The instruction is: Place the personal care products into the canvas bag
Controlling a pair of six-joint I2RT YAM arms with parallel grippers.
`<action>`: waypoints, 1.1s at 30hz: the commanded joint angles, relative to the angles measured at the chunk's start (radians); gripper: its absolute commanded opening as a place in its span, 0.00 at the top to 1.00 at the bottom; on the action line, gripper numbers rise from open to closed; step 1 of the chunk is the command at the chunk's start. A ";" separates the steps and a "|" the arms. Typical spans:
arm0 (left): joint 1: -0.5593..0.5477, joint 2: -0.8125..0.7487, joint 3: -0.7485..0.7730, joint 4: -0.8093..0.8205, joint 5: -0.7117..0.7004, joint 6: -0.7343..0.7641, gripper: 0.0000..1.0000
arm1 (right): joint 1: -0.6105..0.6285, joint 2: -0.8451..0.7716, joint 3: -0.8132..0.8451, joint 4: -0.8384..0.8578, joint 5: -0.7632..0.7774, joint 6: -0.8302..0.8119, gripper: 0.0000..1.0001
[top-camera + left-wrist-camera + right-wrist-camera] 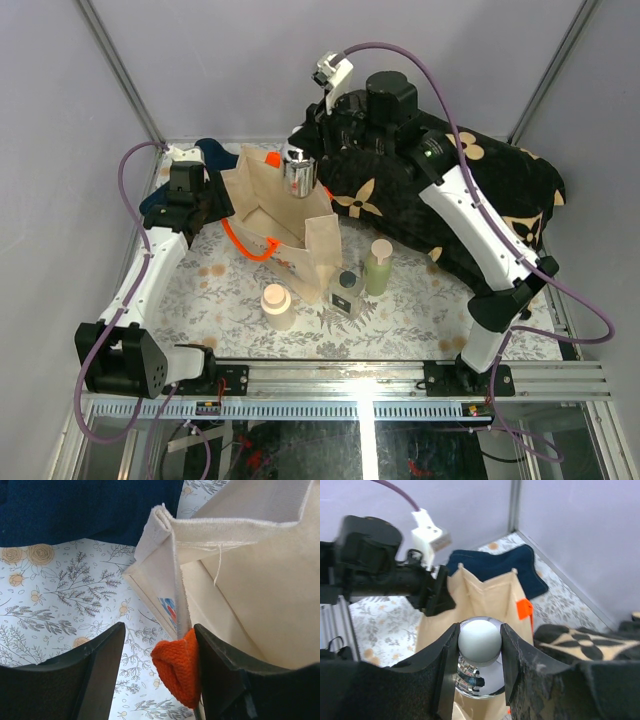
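The beige canvas bag point(252, 186) stands open at mid table, with an orange handle point(246, 246). My right gripper point(299, 162) is shut on the white round cap point(479, 639) of a shiny, reflective bottle point(298, 176) and holds it upright over the bag's opening point(480, 592). My left gripper point(216, 203) is open at the bag's left rim. The rim and the orange handle point(180, 666) rest against its right finger point(220, 675). The pale green bottle point(378, 268), the square dark-capped bottle point(347, 293) and the cream squat bottle point(277, 305) stand on the table in front of the bag.
A black floral cushion point(480, 190) lies at the back right, under my right arm. A dark blue cloth point(213, 153) lies behind the bag at the back left and shows in the left wrist view point(75, 505). The floral mat point(420, 310) covers the table.
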 commanded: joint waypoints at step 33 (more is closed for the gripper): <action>-0.001 -0.043 0.062 -0.036 0.024 0.002 0.45 | 0.119 -0.061 -0.582 0.327 0.054 -0.039 1.00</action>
